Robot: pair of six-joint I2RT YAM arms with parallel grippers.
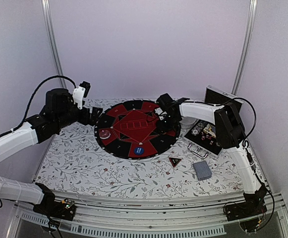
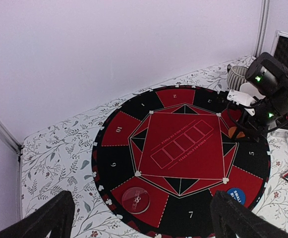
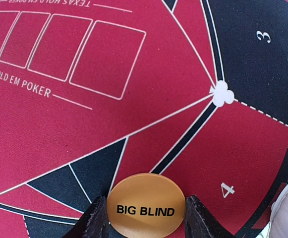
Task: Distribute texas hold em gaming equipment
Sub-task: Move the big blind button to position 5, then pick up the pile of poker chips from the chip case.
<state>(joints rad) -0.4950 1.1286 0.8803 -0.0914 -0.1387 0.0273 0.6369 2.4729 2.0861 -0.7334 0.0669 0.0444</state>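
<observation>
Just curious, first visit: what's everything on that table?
Round red-and-black poker mat: one, table centre.
Clear reddish disc: one, mat's left.
Blue disc: one, mat's near edge.
Orange BIG BLIND disc: one, mat's right, near seat 4.
Black-red triangular marker: one, cloth right of mat.
Grey-blue card deck: one, near right.
Silver-edged black case: one, open, far right.
White floral tablecloth: one, covering table.
Left hand: one, open, mat's left edge.
Right hand: one, fingers flanking orange disc.

White shells on left arm (image 1: 7,146) and right arm (image 1: 245,166), black joints between, black cables (image 1: 54,77) looping off both, green lights (image 2: 258,78) glowing on the right.
</observation>
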